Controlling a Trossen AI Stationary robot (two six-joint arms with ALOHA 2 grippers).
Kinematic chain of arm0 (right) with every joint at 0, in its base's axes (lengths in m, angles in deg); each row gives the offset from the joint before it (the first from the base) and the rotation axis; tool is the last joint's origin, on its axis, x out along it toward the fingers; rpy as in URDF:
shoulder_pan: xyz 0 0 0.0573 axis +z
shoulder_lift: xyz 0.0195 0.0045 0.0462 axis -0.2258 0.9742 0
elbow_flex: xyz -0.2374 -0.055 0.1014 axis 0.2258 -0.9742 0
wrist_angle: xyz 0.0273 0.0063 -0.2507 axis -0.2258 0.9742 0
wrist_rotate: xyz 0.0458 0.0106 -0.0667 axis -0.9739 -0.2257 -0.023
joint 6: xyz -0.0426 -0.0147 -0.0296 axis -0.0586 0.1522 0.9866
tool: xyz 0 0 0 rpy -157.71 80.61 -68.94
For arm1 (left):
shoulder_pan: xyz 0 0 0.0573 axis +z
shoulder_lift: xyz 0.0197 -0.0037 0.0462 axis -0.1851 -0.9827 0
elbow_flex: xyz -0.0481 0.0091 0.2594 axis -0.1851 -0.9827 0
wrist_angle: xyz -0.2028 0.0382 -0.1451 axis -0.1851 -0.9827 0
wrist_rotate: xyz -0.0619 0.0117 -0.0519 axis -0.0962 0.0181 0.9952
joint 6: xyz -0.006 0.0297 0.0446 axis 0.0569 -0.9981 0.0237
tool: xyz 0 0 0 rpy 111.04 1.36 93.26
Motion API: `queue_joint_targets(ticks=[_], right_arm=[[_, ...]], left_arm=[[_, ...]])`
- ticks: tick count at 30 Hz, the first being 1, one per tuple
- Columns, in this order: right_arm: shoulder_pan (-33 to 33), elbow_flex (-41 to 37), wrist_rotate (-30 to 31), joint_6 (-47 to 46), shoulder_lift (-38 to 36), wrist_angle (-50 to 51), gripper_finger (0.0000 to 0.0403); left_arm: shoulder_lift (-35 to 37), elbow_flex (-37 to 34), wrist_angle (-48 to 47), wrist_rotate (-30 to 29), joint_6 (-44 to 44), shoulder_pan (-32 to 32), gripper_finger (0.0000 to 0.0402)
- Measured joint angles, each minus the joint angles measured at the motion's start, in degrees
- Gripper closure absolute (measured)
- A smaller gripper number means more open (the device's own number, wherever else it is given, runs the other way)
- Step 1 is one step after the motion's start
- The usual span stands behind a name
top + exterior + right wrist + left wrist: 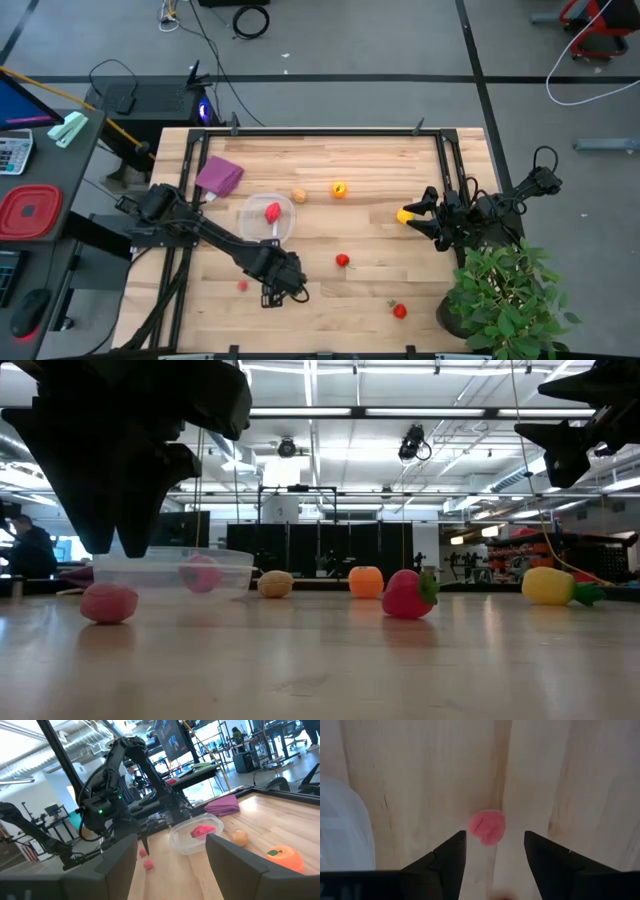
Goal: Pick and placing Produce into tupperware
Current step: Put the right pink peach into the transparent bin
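The left gripper (494, 851) hangs with jaws apart. A pink produce piece (487, 827) lies on the bench (420, 780) just ahead of the gap, untouched. The right gripper's (171, 862) jaws are also apart.

Both arms are matte black and chunky-jointed. The left gripper (494, 852) has flat, wedge-shaped black fingers; the left arm (102, 805) shows a small green light.

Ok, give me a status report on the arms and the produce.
Left gripper open above the pink piece. Right gripper open, raised at table's right. One red piece in the tupperware. Nothing blocking.
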Motion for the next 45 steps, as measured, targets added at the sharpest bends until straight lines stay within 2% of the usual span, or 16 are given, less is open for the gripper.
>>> queue_joint_targets(ticks=[7,22,28,32,38,45], right_arm=[[0.0,0.0,0.0,0.0,0.0,0.0,0.0157],[0.0,0.0,0.0,0.0,0.1,1.0,0.0157],[0.0,0.0,0.0,0.0,0.1,1.0,0.0157],[0.0,0.0,0.0,0.0,0.1,1.2,0.0157],[0.0,0.0,0.0,0.0,0.1,1.2,0.0157],[0.0,0.0,0.0,0.0,0.1,1.2,0.0157]], left_arm=[[-0.5,0.0,0.8,0.0,-0.1,0.2,0.0178],[-7.4,0.0,-0.2,0.6,-1.7,0.6,0.0183],[-7.5,0.1,0.2,0.7,-2.1,0.7,0.0205],[-7.5,0.2,-0.7,0.8,-3.9,0.6,0.0244],[-7.6,3.3,-12.2,-1.2,-5.0,1.3,0.0312],[-6.9,10.9,-28.1,-12.2,-8.8,3.4,0.0304]])
